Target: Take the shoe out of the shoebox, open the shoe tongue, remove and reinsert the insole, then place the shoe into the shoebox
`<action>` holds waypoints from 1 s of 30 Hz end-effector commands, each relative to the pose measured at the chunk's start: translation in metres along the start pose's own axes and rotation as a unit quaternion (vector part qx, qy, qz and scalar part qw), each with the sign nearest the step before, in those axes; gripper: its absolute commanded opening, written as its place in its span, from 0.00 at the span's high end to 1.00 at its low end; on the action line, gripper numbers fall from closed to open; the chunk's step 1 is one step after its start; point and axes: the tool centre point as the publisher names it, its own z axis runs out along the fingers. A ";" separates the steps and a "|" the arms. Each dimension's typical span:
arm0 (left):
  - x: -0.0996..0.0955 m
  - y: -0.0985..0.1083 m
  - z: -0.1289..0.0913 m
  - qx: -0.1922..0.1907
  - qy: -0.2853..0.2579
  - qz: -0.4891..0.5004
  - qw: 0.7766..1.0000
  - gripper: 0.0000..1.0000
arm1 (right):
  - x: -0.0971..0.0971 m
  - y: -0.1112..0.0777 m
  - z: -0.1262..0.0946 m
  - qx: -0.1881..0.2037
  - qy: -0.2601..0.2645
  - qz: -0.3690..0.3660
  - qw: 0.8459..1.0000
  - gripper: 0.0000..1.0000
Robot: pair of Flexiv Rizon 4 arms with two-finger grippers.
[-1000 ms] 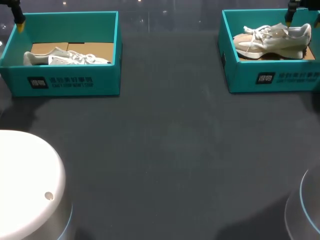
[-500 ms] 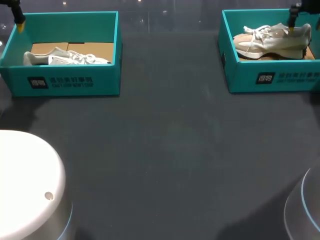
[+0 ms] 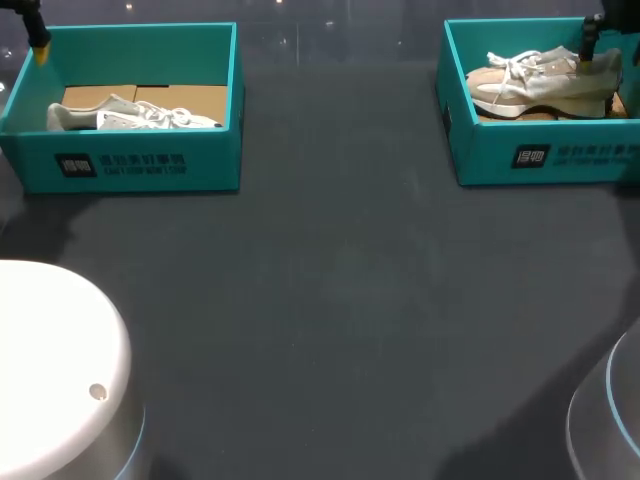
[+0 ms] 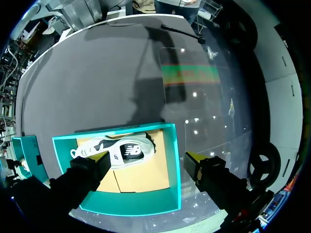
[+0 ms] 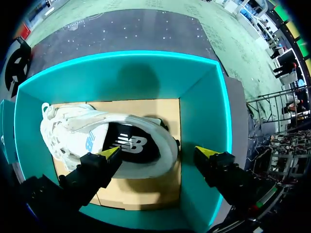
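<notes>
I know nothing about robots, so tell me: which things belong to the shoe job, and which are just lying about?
Job: right-hand shoe, right-hand box, right tool open over that shoe.
Lying about, it seems: left-hand shoe, left-hand box, table.

shoe in right shoebox, left shoebox opposite

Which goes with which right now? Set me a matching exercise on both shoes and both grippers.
1 left shoe
2 right shoe
3 left gripper
4 right gripper

A open, over a shoe's heel end
B inside the left box
C open, over the left box's left wall
D inside the right box

Pairs: 1-B, 2-D, 3-C, 4-A
</notes>
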 end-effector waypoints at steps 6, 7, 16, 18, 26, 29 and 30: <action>0.001 -0.001 0.000 -0.001 0.000 0.001 1.000 0.00 | -0.006 0.013 0.021 0.022 0.004 -0.005 1.000 0.09; 0.001 -0.001 0.000 -0.001 0.000 0.001 1.000 0.00 | -0.006 0.013 0.022 0.023 0.005 -0.005 1.000 0.09; 0.001 -0.001 0.000 -0.001 0.000 0.001 1.000 0.00 | -0.004 0.010 0.030 0.036 0.010 -0.004 0.999 0.20; 0.001 -0.001 0.000 -0.001 0.000 0.001 1.000 0.00 | -0.003 0.008 0.031 0.039 0.010 -0.002 0.999 0.19; 0.001 -0.001 0.000 -0.001 0.000 0.001 1.000 0.00 | -0.002 0.001 0.038 0.050 0.012 0.004 0.999 0.14; 0.001 -0.001 0.000 -0.001 0.000 0.001 1.000 0.00 | -0.002 -0.001 0.039 0.052 0.014 0.007 0.999 0.16; 0.001 -0.001 0.000 -0.001 0.000 0.001 1.000 0.00 | -0.002 -0.001 0.039 0.052 0.014 0.008 0.999 0.17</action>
